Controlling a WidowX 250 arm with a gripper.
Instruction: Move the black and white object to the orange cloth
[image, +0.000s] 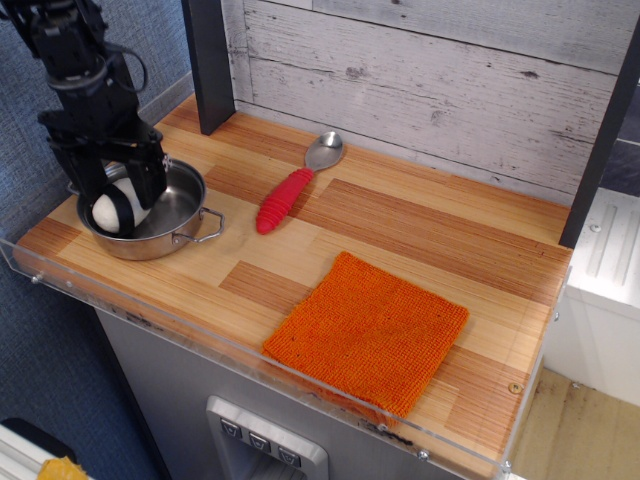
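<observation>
pot (170, 225) at left edge of surface (400, 225), rice ball (118, 206) in it | spoon (295, 185) near back edge | cloth (368, 330) at front edge, right of pot

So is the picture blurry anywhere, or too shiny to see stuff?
In the observation.image view, everything looks sharp; the steel pot shines softly without hiding the black and white object, the gripper is dark, and the orange cloth is evenly lit.

black and white object (120, 207) in pot (185, 225), orange cloth (368, 332) flat
</observation>
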